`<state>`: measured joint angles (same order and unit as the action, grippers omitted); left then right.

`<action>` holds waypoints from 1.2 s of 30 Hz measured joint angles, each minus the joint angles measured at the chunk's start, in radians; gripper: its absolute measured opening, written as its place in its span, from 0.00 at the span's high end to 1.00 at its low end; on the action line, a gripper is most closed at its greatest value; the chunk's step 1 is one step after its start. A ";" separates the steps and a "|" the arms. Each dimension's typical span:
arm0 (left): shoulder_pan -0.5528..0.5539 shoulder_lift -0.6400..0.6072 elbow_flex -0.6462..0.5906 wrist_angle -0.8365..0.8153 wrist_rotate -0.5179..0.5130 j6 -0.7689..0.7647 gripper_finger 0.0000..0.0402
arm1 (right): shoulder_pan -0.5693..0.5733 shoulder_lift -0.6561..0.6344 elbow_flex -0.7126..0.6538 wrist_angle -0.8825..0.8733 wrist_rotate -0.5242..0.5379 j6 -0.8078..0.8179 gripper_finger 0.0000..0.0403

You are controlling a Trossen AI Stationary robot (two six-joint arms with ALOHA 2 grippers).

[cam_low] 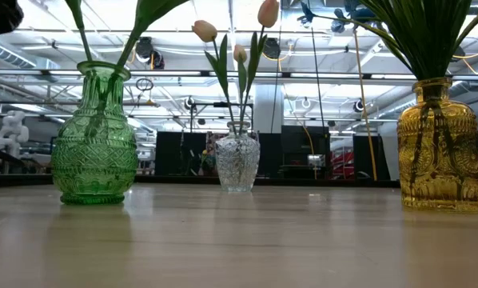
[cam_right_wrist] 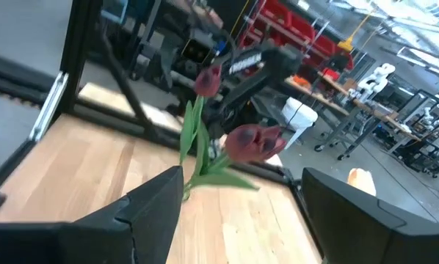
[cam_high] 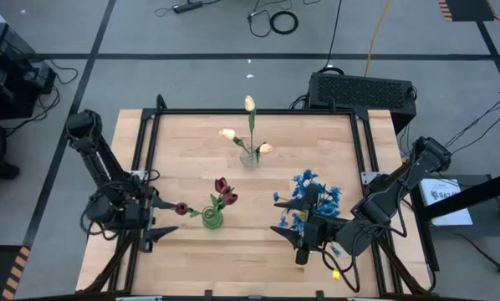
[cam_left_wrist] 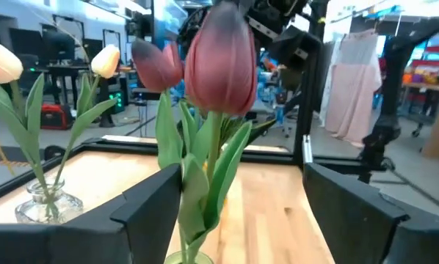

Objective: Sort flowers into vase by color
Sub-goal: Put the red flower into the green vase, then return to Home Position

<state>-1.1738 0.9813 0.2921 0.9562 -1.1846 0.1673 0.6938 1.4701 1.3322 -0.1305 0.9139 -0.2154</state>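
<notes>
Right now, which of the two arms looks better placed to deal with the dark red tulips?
The left gripper. It sits open right beside the green vase holding the dark red tulips, one bloom close before it. The right gripper is by the blue flowers.

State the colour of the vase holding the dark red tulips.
Green: the vase is patterned green glass, shown best in the low view.

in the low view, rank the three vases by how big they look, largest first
1. green vase and yellow vase: they look about alike, so no ranking between them.
2. clear vase: looks smallest, but it stands farther back on the table, so its true size is unsure.
</notes>
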 joint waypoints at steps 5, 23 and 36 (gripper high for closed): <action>-0.064 -0.039 0.004 0.003 -0.032 0.054 0.28 | 0.009 -0.039 0.000 0.088 0.005 -0.080 0.37; -0.045 -0.205 0.243 0.004 0.021 0.774 0.45 | 0.014 -0.613 -0.008 -0.488 -0.051 0.062 0.98; 0.254 -0.403 0.246 -0.207 0.332 0.667 0.98 | 0.013 -1.003 -0.405 -0.229 -0.108 -0.066 1.00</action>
<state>-0.9199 0.5779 0.5384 0.7490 -0.8521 0.8343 0.7067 0.4671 0.9274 -0.3593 0.8062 -0.2812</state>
